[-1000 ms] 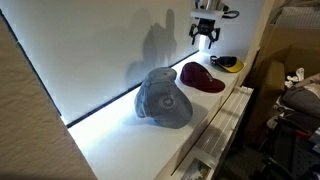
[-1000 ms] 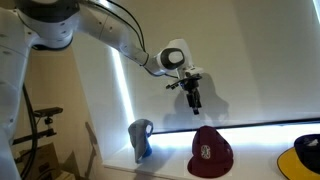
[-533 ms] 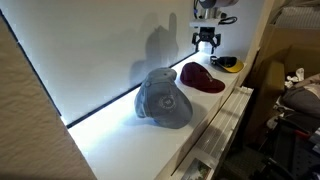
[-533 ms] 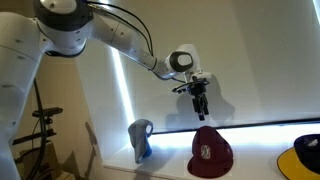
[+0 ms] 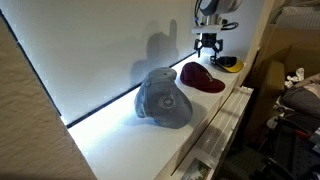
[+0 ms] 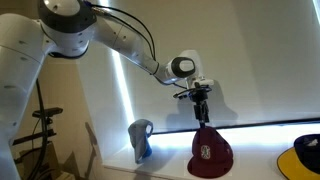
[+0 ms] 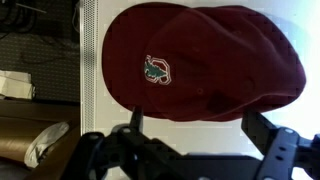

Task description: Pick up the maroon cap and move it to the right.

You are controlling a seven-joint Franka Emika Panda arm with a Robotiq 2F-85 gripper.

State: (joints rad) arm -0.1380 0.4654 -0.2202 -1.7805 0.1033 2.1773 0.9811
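Claw point(image 6: 201, 112) hangs just above the maroon cap point(image 6: 211, 152). In the wrist view its two fingers point(image 7: 135, 112) stand spread wide, and nothing is held between them. The cap lies crown-up on the white tabletop point(image 5: 120, 140) and shows an embroidered emblem point(image 7: 155, 70) on its front. In both exterior views a grey cap point(image 5: 163, 98) lies near it on one side and a yellow-and-black item point(image 5: 227, 63) on the other.

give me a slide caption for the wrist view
Wrist view: open gripper poised above the maroon cap, fingers spread either side, the cap's embroidered logo facing the camera.
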